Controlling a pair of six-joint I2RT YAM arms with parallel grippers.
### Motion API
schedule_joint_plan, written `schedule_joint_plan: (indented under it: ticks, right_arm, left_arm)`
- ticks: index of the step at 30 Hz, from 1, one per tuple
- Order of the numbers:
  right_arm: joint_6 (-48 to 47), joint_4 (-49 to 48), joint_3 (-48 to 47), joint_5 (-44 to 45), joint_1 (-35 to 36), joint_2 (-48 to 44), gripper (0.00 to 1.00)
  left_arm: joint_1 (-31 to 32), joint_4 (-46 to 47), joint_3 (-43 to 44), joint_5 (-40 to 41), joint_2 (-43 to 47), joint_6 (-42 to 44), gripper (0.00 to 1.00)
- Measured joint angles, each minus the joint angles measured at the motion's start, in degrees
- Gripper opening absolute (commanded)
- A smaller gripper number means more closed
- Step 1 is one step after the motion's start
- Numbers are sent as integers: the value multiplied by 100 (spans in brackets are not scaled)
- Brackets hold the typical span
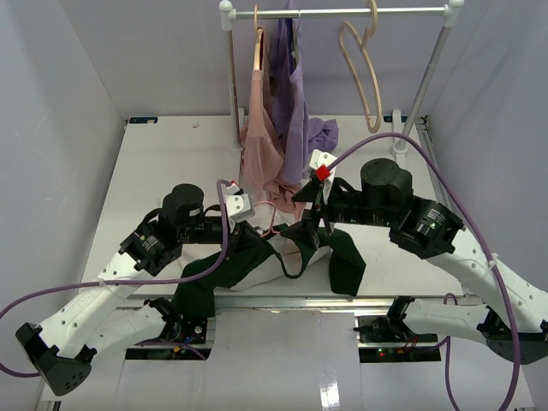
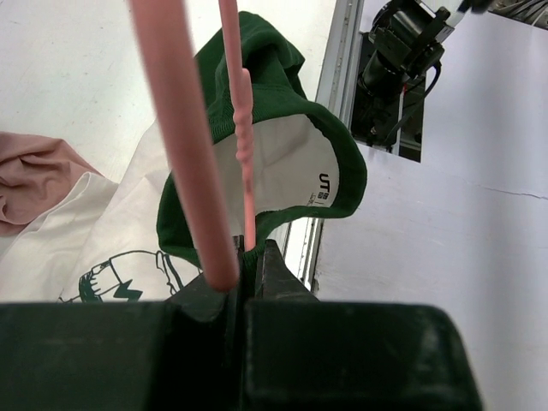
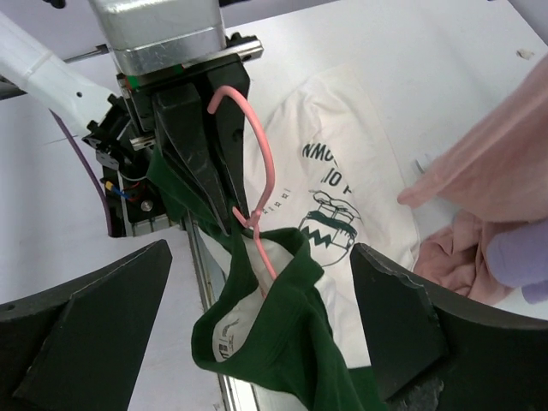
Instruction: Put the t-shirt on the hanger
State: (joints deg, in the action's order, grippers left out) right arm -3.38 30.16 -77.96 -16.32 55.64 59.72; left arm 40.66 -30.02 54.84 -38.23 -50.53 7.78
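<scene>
The cream-white t-shirt (image 1: 257, 274) lies at the table's near edge, its dark green sleeves spread left and right. My left gripper (image 2: 248, 257) is shut on the thin pink hanger (image 2: 247, 184) just below its hook, with the green collar (image 2: 287, 94) pinched alongside. The hanger's wire runs down into the neck opening. In the right wrist view the left gripper (image 3: 201, 145) holds the hanger (image 3: 265, 163) upright over the collar (image 3: 282, 342). My right gripper (image 3: 257, 325) stands wide open around the hanging collar, touching nothing. From above, the right gripper (image 1: 310, 224) sits just right of the left gripper (image 1: 257, 229).
A clothes rack (image 1: 342, 12) at the back carries a dusty-pink garment (image 1: 261, 128), a lilac garment (image 1: 295, 103) and a beige wooden hanger (image 1: 364, 68). Pink cloth (image 2: 34, 171) pools on the table beside the t-shirt. The table's metal front edge (image 2: 330, 128) runs under the collar.
</scene>
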Motion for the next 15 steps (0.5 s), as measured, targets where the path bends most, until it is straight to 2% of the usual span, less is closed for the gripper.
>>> schedule_joint_plan:
  ticks: [6,10,13,15]
  right_arm:
    - [-157,-50,-187,-313,0,385,90]
    - [-190,-138,-234,-444,0,666,84]
    - [-200,-261,-249,-569,0,948,72]
    - [-198,-359,-215,-623,0,1107,59]
  left_arm:
    - [1,46,-12,-117,14,-52,0]
    - [1,98,-12,-240,14,-88,0]
    - [2,177,-12,-338,14,-132,0]
    - [2,219,-12,-385,12,-163,0]
